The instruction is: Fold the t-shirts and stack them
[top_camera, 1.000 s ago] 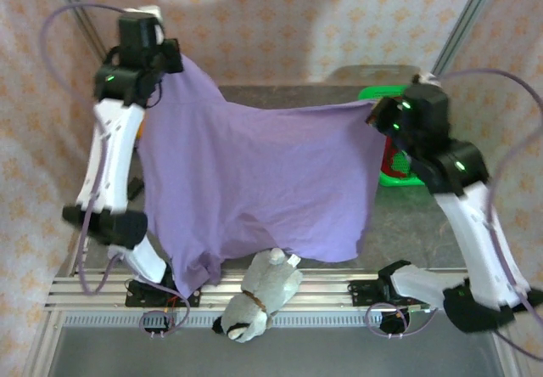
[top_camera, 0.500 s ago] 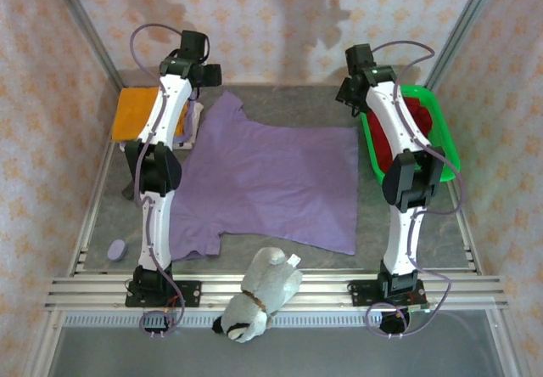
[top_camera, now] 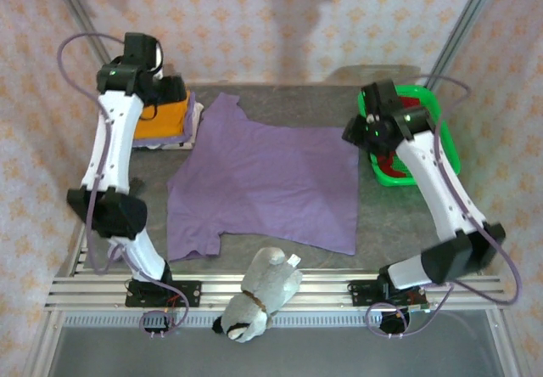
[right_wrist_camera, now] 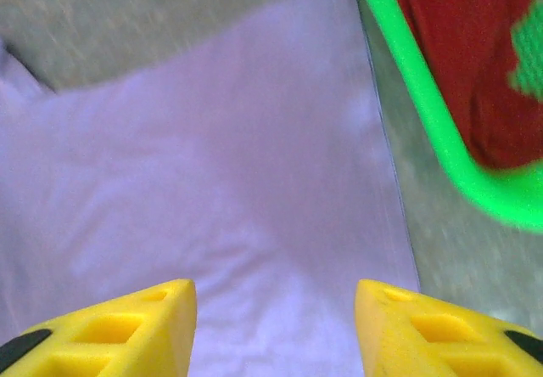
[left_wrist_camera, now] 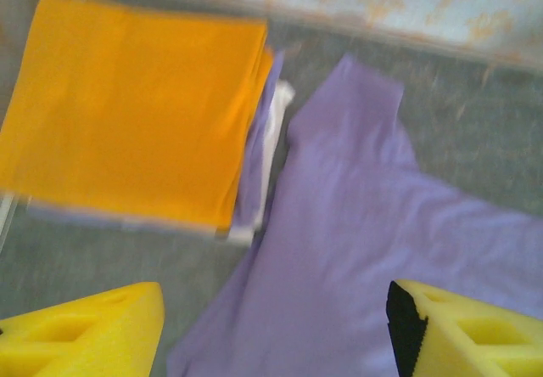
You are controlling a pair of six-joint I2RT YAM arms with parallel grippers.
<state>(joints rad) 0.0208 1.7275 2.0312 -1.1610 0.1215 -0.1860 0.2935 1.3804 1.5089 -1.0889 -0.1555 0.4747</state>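
Lying flat, soft lavender t-shirt (top_camera: 271,182) is smooth; left end effector (left_wrist_camera: 276,322), right end effector (right_wrist_camera: 273,313) are partly open.

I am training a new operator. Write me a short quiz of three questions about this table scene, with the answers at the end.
1. True or false: the orange t-shirt lies folded on top of a stack.
2. Where does the dark red t-shirt lie? A: in the green basket. B: on the orange t-shirt. C: under the plush toy.
3. Fill in the missing word: the left tool and the right tool both stand ____, with nothing between their fingers.

Key: 1 true; 2 A; 3 open.
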